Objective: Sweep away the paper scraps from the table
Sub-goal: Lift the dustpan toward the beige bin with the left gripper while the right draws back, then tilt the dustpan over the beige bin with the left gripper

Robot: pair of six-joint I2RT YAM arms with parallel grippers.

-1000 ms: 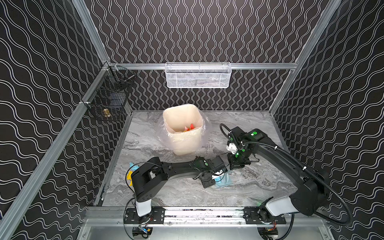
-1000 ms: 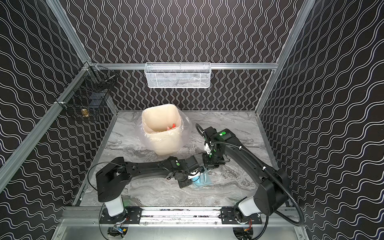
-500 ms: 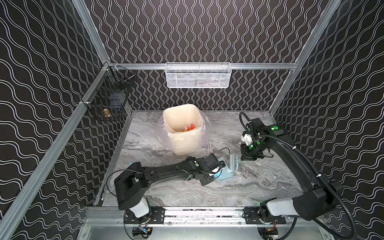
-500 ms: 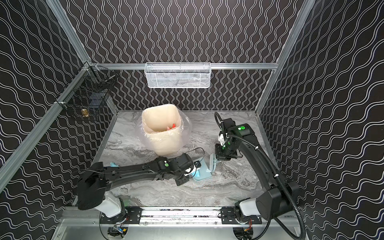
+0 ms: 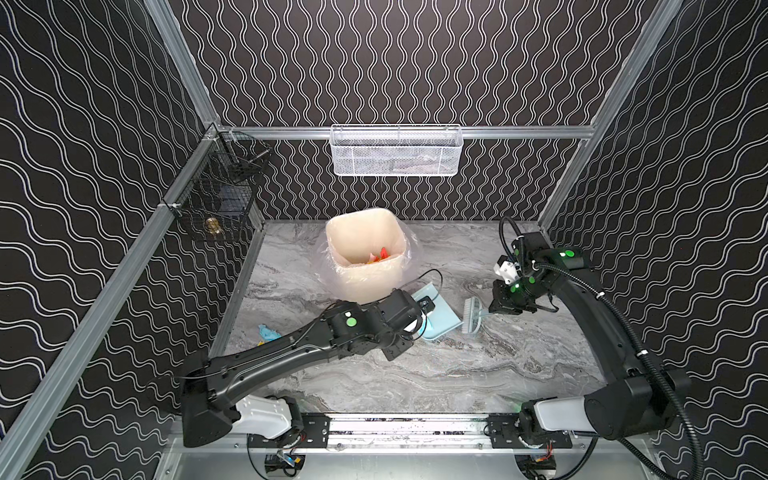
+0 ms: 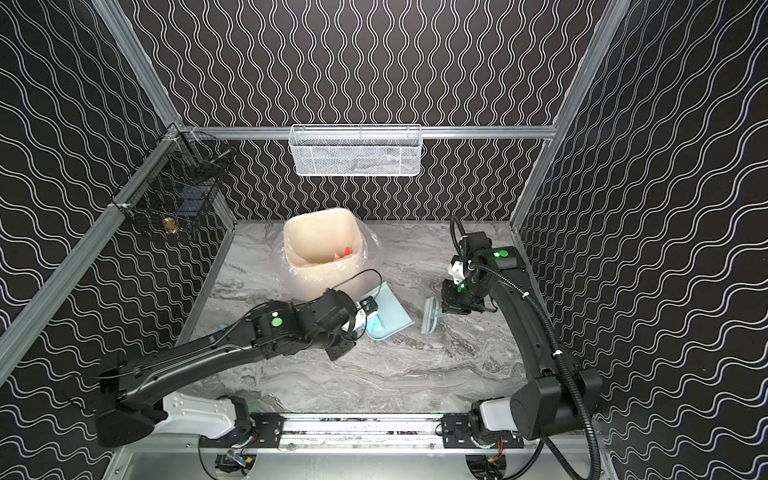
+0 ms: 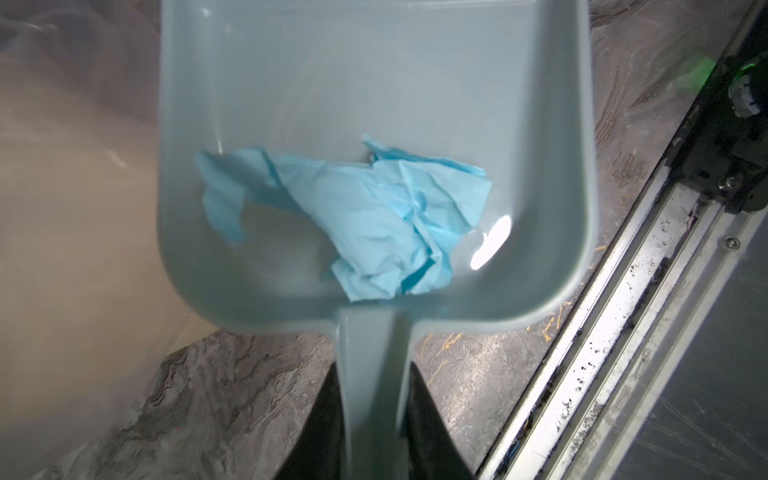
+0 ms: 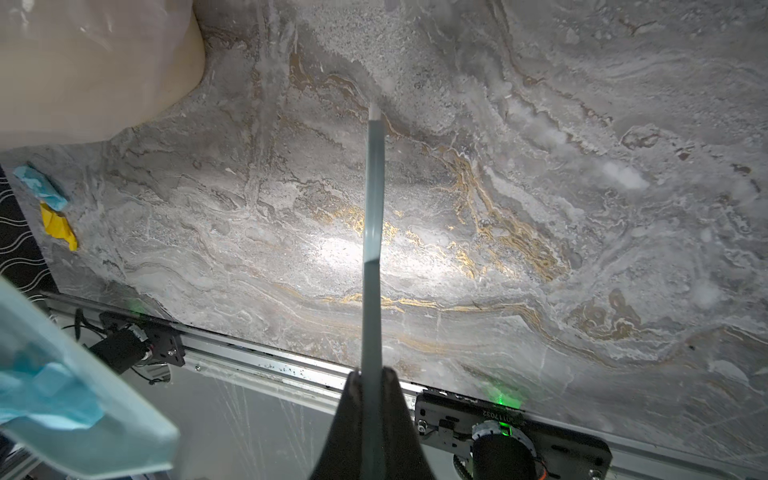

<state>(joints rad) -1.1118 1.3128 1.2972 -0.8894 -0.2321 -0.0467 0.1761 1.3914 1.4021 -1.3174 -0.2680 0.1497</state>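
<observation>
My left gripper (image 7: 372, 374) is shut on the handle of the pale blue dustpan (image 5: 440, 316), held raised beside the bin. A crumpled light blue paper scrap (image 7: 374, 220) lies inside the pan near the handle. My right gripper (image 8: 371, 374) is shut on the pale blue brush (image 5: 471, 316), just right of the dustpan, held raised above the table (image 5: 457, 374). A light blue scrap (image 8: 41, 187) and a yellow scrap (image 8: 58, 224) lie at the table's left edge, partly hidden behind my left arm in a top view.
A beige bin (image 5: 332, 237) with a clear liner stands at the back centre, with red and orange scraps (image 5: 380, 255) inside. A white mesh basket (image 5: 397, 151) hangs on the back wall and a black wire basket (image 5: 216, 199) on the left rail.
The dustpan and brush have separated. My left arm has drawn the dustpan back toward the bin with the blue scrap in it. My right arm has carried the brush to the right.
</observation>
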